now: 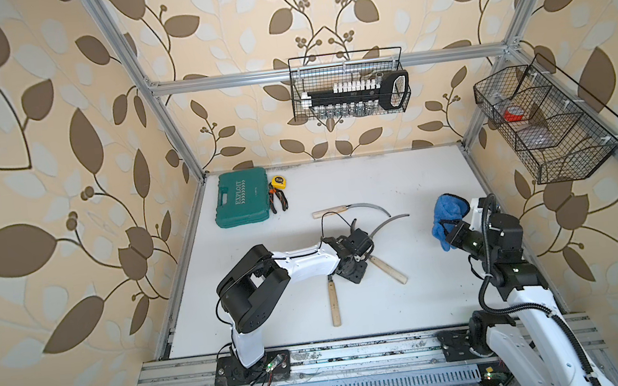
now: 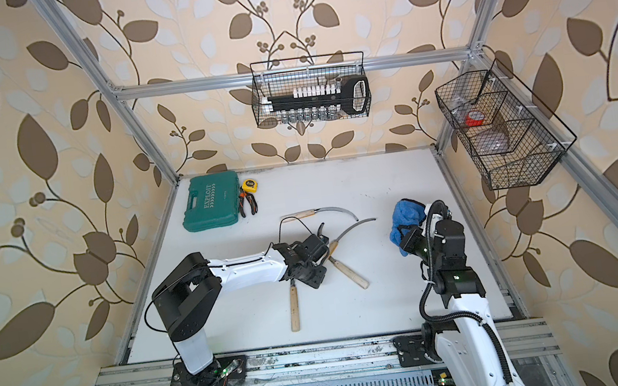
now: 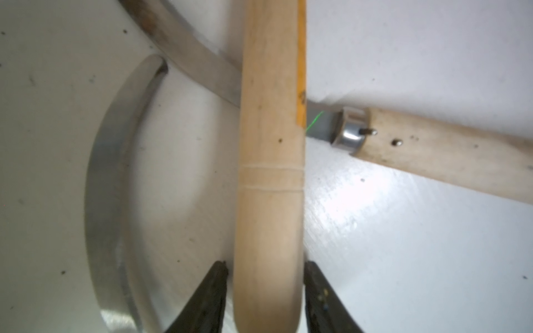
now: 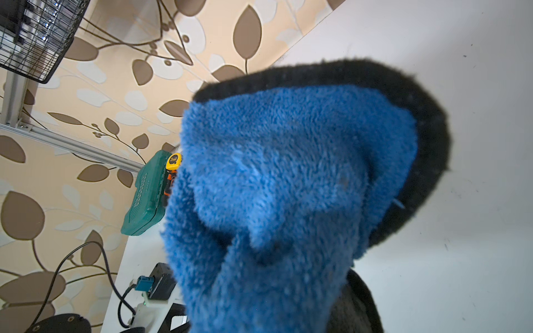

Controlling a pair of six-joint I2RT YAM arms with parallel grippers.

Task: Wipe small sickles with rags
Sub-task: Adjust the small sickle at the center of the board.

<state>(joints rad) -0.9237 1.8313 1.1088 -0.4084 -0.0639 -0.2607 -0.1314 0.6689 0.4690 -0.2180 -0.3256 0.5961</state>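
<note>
Several small sickles lie mid-table. The far one lies alone. My left gripper is low over the crossed ones, open, its jaws flanking a pale wooden handle with thin gaps on both sides. Beside that handle curves a grey blade; another blade passes under it to a ferruled handle. In both top views two handles and one blade stick out around the gripper. My right gripper is raised at the right, shut on the blue rag, which hides its fingertips.
A green tool case, a yellow tape measure and orange-handled pliers sit at the back left. One wire basket hangs on the back wall and another on the right wall.
</note>
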